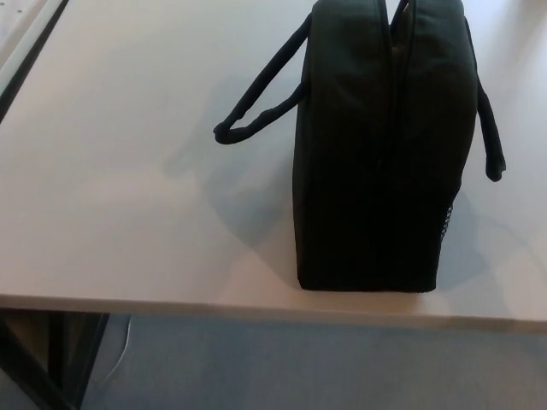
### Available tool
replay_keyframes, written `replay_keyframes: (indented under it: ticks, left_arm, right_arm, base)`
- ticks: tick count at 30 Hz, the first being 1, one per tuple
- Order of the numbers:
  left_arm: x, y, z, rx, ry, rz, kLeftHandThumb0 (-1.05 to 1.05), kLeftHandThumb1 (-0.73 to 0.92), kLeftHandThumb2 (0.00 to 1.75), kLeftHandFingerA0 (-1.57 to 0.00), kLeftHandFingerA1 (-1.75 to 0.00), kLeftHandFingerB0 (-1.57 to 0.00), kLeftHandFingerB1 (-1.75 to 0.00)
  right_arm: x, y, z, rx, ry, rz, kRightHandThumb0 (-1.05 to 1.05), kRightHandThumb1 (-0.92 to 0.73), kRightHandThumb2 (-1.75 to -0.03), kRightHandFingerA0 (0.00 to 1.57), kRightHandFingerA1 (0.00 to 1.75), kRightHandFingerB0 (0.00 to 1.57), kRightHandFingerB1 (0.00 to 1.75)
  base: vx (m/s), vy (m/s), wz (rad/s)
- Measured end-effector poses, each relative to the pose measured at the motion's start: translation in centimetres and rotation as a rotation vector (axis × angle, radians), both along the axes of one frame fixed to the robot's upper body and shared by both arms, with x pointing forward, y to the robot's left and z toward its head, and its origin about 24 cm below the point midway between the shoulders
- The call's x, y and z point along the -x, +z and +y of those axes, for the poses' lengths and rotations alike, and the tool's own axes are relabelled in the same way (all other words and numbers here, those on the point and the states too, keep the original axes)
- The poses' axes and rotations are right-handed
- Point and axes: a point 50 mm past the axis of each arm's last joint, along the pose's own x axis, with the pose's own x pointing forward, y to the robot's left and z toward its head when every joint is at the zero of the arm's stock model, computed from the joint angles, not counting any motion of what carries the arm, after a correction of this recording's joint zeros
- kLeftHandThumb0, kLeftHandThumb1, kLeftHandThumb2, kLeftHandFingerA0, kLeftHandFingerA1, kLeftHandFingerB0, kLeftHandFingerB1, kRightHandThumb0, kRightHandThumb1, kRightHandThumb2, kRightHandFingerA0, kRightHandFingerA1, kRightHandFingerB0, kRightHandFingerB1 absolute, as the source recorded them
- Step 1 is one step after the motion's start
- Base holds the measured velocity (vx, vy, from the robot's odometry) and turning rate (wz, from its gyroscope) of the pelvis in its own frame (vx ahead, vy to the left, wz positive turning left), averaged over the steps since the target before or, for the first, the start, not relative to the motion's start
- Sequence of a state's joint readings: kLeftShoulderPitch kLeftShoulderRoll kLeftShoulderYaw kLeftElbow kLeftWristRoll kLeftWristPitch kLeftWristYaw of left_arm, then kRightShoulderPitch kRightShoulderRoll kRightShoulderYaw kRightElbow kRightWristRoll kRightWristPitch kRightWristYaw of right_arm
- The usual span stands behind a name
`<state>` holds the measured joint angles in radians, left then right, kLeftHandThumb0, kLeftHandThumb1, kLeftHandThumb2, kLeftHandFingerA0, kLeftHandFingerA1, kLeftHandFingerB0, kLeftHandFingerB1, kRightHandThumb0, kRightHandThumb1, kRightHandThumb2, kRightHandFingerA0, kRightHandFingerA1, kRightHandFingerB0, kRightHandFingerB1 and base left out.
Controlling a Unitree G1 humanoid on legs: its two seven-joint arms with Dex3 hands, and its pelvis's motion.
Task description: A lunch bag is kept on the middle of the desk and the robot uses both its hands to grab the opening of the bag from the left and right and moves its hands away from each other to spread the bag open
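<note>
A black lunch bag [380,145] stands upright on the pale desk [128,196], near the front edge and right of centre. Its zipper seam [395,85] runs down the middle of the top, parted a little at the far end. One handle loop [256,98] hangs out to the left, and the other handle [489,137] droops down the right side. A mesh patch [446,220] shows low on the right flank. Neither of my hands shows in the head view.
The desk's front edge [171,303] crosses the lower picture, with grey floor [299,367] and a dark desk leg [51,359] below it. A dark gap and another surface [21,34] lie at the far left.
</note>
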<state>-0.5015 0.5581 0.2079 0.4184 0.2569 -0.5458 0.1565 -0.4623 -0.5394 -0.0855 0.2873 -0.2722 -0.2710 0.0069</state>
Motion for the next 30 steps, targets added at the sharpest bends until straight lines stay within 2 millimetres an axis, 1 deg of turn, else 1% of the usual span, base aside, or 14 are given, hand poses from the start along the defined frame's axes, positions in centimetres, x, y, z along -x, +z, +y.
replay_keyframes:
  ticks: [1,3,4,9,11,14,15,16,17,18,20,24,25,30]
  left_arm:
    - [-0.6,0.5,-0.5,-0.011,-0.005,-0.006,0.10,0.56,0.63,-0.28,-0.33,-0.16,-0.34]
    - [-1.9,1.5,-1.6,-0.037,-0.016,-0.019,0.09,0.55,0.62,-0.30,-0.33,-0.14,-0.34]
    - [-2.3,1.9,-2.0,-0.048,-0.021,-0.020,-0.01,0.41,0.89,-0.11,-0.47,0.00,-0.45]
    - [-5.0,3.0,-4.8,-0.138,-0.033,0.000,-0.02,0.39,0.88,-0.15,-0.49,-0.01,-0.45]
    - [-5.6,2.8,-5.6,-0.171,-0.030,0.015,0.02,0.45,0.94,-0.11,-0.48,0.00,-0.45]
    - [-6.7,1.9,-7.1,-0.229,-0.028,0.044,-0.06,0.40,0.89,-0.15,-0.50,-0.03,-0.46]
    - [-7.0,1.4,-7.7,-0.250,-0.030,0.057,-0.06,0.58,0.57,-0.30,-0.33,-0.10,-0.30]
    - [-7.1,1.1,-8.0,-0.259,-0.033,0.062,-0.11,0.37,0.85,-0.25,-0.57,-0.02,-0.47]
    - [-7.3,0.6,-8.5,-0.277,-0.038,0.070,-0.11,0.37,0.85,-0.25,-0.57,-0.02,-0.47]
    - [-7.5,0.2,-9.0,-0.294,-0.043,0.078,-0.17,0.51,0.55,-0.40,-0.53,-0.29,-0.34]
    - [-7.8,-0.8,-10.0,-0.329,-0.055,0.092,-0.27,0.55,0.56,-0.45,-0.78,-0.63,-0.66]
    - [-8.1,-2.7,-12.0,-0.402,-0.081,0.113,-0.22,0.57,0.57,-0.47,-0.85,-0.61,-0.82]
    - [-8.1,-3.3,-12.5,-0.425,-0.090,0.118,-0.22,0.58,0.56,-0.50,-0.81,-0.44,-0.87]
    - [-7.9,-6.2,-14.8,-0.545,-0.141,0.136,-0.24,0.61,0.58,-0.44,-0.79,-0.53,-0.88]
  right_arm:
    - [-0.5,0.5,0.3,0.007,0.005,-0.007,-0.42,-0.46,-0.55,0.65,0.40,0.57,0.38]
    - [-1.8,1.7,1.1,0.033,0.017,-0.021,-0.49,-0.41,-0.71,0.59,0.49,0.53,0.47]
    - [-2.2,2.0,1.4,0.046,0.021,-0.022,-0.42,-0.47,-0.55,0.67,0.41,0.56,0.37]
    - [-4.7,3.8,3.3,0.134,0.032,-0.021,-0.38,-0.49,-0.55,0.61,0.40,0.49,0.36]
    - [-5.3,4.2,3.8,0.167,0.030,-0.015,-0.43,-0.41,-0.67,0.58,0.49,0.47,0.45]
    - [-6.3,4.8,4.6,0.228,0.022,-0.005,-0.42,-0.40,-0.65,0.56,0.49,0.47,0.44]
    - [-6.7,4.9,4.9,0.250,0.019,0.001,-0.42,-0.40,-0.66,0.55,0.49,0.44,0.44]
    - [-6.8,5.0,5.0,0.260,0.017,0.003,-0.43,-0.40,-0.66,0.52,0.48,0.45,0.44]
    - [-7.1,5.1,5.2,0.278,0.013,0.006,-0.43,-0.40,-0.66,0.52,0.48,0.45,0.44]
    - [-7.3,5.2,5.4,0.297,0.009,0.008,-0.43,-0.39,-0.66,0.51,0.48,0.45,0.44]
    - [-7.7,5.4,5.7,0.332,0.000,0.013,-0.43,-0.40,-0.66,0.49,0.48,0.44,0.44]
    - [-8.3,5.7,6.1,0.399,-0.024,0.023,-0.43,-0.39,-0.65,0.50,0.48,0.42,0.42]
    - [-8.5,5.8,6.2,0.418,-0.030,0.024,-0.43,-0.40,-0.65,0.46,0.48,0.38,0.41]
    - [-9.0,6.4,6.4,0.496,-0.062,0.020,-0.38,-0.52,-0.56,0.49,0.40,0.41,0.34]
  base:
    - [0.00,0.000,0.00]
    - [0.00,0.000,0.00]
    - [0.00,0.000,0.00]
    - [0.00,0.000,0.00]
    - [0.00,0.000,0.00]
    - [0.00,0.000,0.00]
    - [0.00,0.000,0.00]
    - [0.00,0.000,0.00]
    - [0.00,0.000,0.00]
    - [0.00,0.000,0.00]
    - [0.00,0.000,0.00]
    - [0.00,0.000,0.00]
    - [0.00,0.000,0.00]
    - [0.00,0.000,0.00]
